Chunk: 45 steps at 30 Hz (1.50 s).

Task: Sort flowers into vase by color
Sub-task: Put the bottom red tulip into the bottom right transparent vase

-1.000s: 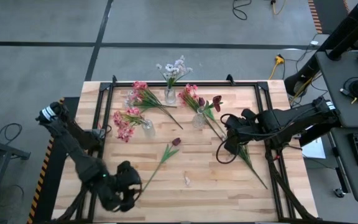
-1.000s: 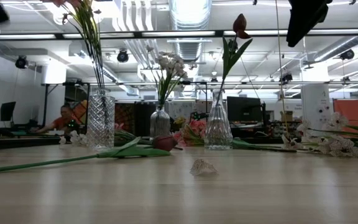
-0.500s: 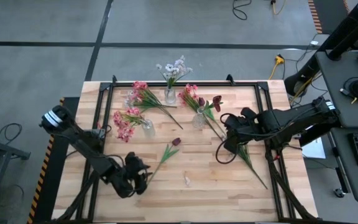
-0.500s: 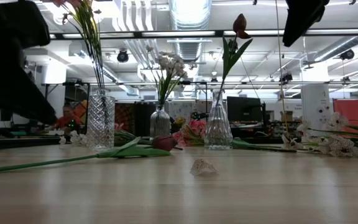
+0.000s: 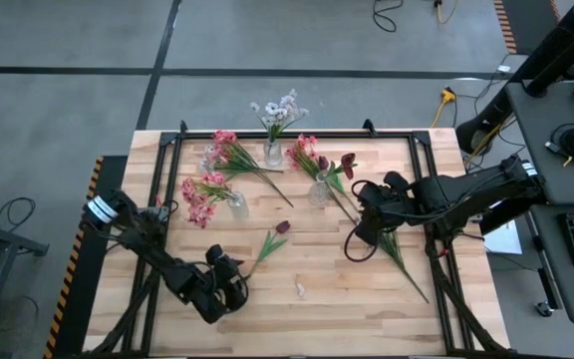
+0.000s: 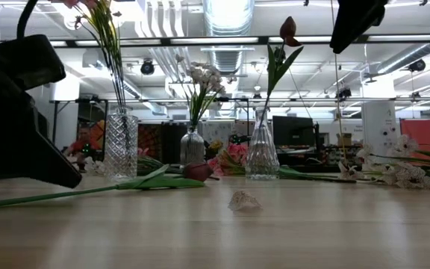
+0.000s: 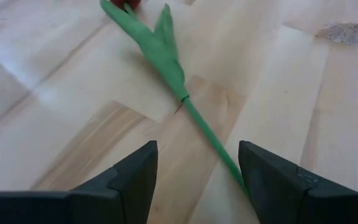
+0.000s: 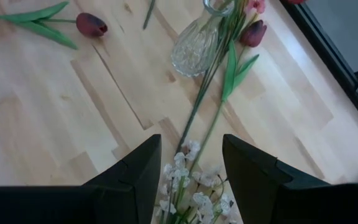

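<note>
A dark red tulip (image 5: 281, 228) lies flat on the table, its green stalk (image 7: 199, 124) running toward the near edge. My left gripper (image 7: 197, 149) is open, low over the stalk's lower end, one finger on each side, apart from it. It also shows in the high view (image 5: 229, 284). My right gripper (image 8: 191, 142) is open and hovers over white-lilac blossoms (image 8: 191, 200) lying right of centre. Three glass vases stand toward the far side: one with white flowers (image 5: 273, 154), one with pink (image 5: 237, 207), one with red tulips (image 5: 319, 192).
More pink stems (image 5: 235, 156) lie on the table by the far-left vases. Long stems (image 5: 399, 255) stretch from the red vase toward the near right. A small crumpled white scrap (image 5: 299, 290) lies near the middle. Black rails (image 5: 297, 134) edge the table.
My left gripper has come up from the near edge toward the table's middle and dropped low to the table, reaching the tulip's stalk end. The flowers have stayed where they were.
</note>
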Motion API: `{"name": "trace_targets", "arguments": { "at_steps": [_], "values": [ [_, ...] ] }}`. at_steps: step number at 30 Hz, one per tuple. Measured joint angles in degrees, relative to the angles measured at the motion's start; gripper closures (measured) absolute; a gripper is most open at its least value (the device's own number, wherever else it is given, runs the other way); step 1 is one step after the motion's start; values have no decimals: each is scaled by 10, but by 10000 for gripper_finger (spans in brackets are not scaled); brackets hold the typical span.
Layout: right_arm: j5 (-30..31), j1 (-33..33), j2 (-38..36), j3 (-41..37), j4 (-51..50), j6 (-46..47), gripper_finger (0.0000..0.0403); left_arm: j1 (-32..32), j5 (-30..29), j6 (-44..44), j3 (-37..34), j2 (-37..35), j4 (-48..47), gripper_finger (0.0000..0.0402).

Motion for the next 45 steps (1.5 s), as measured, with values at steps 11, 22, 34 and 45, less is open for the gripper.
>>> {"name": "trace_targets", "arguments": {
  "at_steps": [11, 22, 34, 45],
  "values": [
    [3, 0, 0, 0, 3, -7, 238, -1, -5, 27, 2, 50, 73, 243],
    [3, 14, 0, 0, 3, -1, 238, 1, 1, 9, 2, 54, 71, 355],
    [-53, 30, -6, 1, 1, 12, 238, -1, 8, 12, 1, 38, 68, 400],
    [-126, 68, -13, 1, 1, 16, 238, -3, -31, 109, -1, -54, 67, 401]
  ]
}}
